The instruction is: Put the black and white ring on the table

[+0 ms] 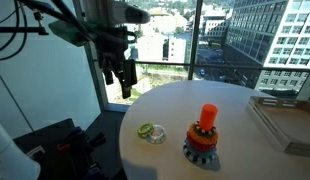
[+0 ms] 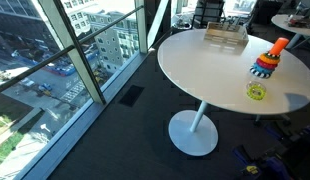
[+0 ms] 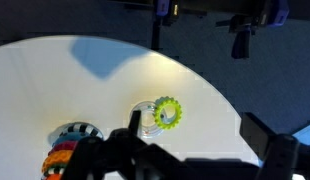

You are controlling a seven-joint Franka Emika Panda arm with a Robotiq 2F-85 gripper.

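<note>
The round white table [image 1: 235, 100] carries a stacking toy [image 1: 203, 136] with an orange top and coloured toothed rings. In the wrist view a black and white striped ring [image 3: 77, 130] seems to sit on that toy [image 3: 65, 155] at the lower left. A yellow-green toothed ring [image 3: 168, 112] lies flat on the table and overlaps a clear ring [image 3: 143, 118]. My gripper [image 3: 195, 140] is open and empty. It hangs well above the table's edge [image 1: 121, 72], apart from both the rings and the toy.
A flat wooden tray [image 1: 287, 122] sits at the table's far side from the gripper and also shows in an exterior view [image 2: 225, 36]. Floor-to-ceiling windows [image 2: 85, 50] run beside the table. The yellow-green ring [image 2: 256, 91] is near the table rim and the toy stands nearer the middle.
</note>
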